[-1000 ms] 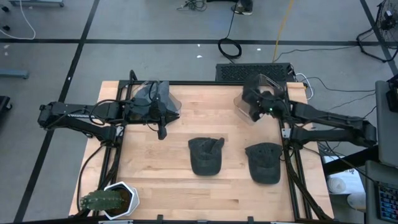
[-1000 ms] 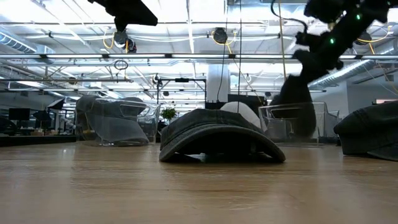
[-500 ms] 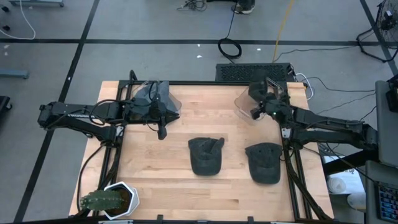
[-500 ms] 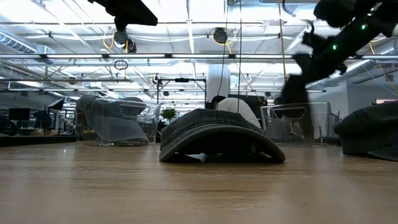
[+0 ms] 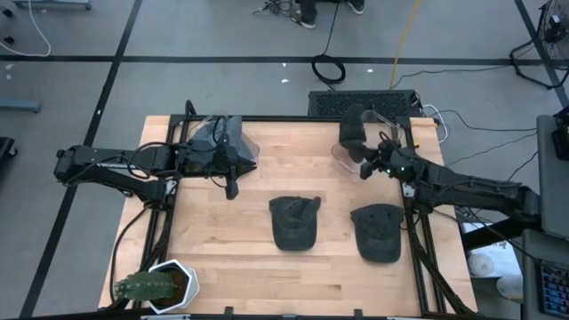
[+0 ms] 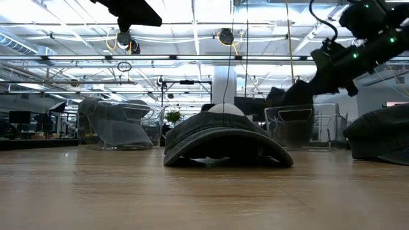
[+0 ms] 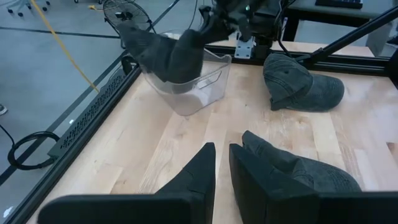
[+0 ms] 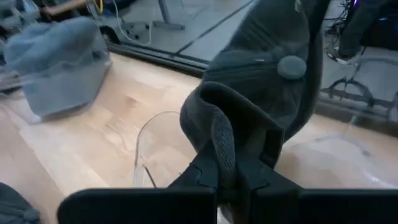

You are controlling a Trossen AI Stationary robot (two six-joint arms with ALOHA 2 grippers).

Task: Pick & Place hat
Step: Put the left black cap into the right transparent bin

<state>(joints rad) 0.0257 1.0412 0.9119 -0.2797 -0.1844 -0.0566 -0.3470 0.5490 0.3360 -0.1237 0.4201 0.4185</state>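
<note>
Your right gripper, pinching the hat, holds it over the clear bin at the frame's upper right, so the drop looks near, while the left gripper waits nearly closed upper left.

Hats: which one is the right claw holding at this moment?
The dark hat over the clear bin, pinched in the right claw; two others lie flat on the table, and one is in the other bin.

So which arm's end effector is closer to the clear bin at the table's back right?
The right end effector: it holds a hat at that clear bin. The left end effector hangs near the other bin, across the table.
</note>
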